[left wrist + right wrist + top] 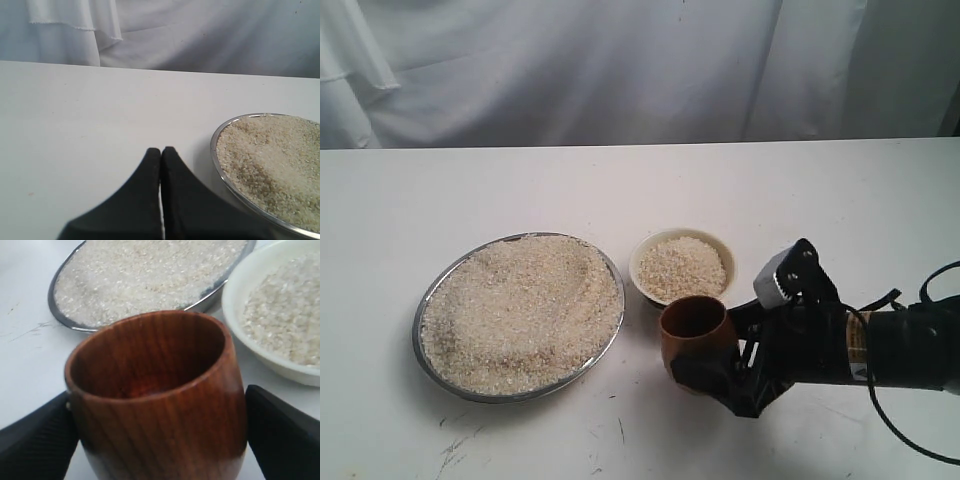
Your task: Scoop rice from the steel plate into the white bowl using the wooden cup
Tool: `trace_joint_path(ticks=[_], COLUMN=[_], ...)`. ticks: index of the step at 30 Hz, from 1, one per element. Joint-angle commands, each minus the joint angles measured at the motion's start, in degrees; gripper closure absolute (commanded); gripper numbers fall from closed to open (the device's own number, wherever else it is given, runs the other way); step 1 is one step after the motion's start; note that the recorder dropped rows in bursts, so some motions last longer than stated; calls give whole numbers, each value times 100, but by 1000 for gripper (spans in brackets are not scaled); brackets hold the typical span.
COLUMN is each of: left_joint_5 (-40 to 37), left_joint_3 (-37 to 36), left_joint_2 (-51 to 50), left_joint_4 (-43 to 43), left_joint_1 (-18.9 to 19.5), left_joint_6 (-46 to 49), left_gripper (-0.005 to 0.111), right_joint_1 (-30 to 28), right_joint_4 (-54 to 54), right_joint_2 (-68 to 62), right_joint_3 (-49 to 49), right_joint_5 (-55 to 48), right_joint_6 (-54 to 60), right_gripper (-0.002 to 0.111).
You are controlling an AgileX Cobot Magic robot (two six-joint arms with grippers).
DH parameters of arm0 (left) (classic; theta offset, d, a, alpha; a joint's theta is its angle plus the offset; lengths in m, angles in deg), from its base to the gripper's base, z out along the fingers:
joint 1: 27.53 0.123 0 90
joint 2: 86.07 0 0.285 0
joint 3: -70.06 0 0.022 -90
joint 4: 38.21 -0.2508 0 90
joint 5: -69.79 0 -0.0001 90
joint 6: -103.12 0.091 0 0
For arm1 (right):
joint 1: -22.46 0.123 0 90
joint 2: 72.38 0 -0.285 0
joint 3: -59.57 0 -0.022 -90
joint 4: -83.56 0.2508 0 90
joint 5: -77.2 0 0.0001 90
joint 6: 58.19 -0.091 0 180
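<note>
Brown wooden cup (695, 325) is upright btwn the black fingers of the R gripper (157, 405), which is clamped on its sides. It's just in front of the white bowl (682, 233) and right of the steel plate (417, 330); can't tell if it's touching the table (820, 200). Heaped rice (520, 310) covers the plate, w/ more in the bowl. L gripper (161, 165) is closed tight on nothing, well away from the plate.

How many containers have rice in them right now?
2: the steel plate on the left, heaped, and the white bowl right of it. The wooden cup in the right gripper looks empty.
</note>
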Motion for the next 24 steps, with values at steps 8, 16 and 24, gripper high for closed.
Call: trace_joint_path(ticks=[8, 16, 24], left_joint_5=[40, 40, 40], left_joint_3=[-28, -28, -28], left_joint_2=[24, 24, 24], left_joint_4=[9, 9, 9], left_joint_1=[11, 11, 11], left_joint_6=[-1, -1, -1], left_gripper=[107, 107, 107], right_joint_1=[-784, -1099, -1144], right_joint_4=[713, 3357, 3666], right_joint_2=[762, 809, -208], right_joint_3=[21, 21, 69], right_joint_5=[-53, -253, 846], right_joint_6=[506, 2179, 2240], right_gripper=[108, 108, 108])
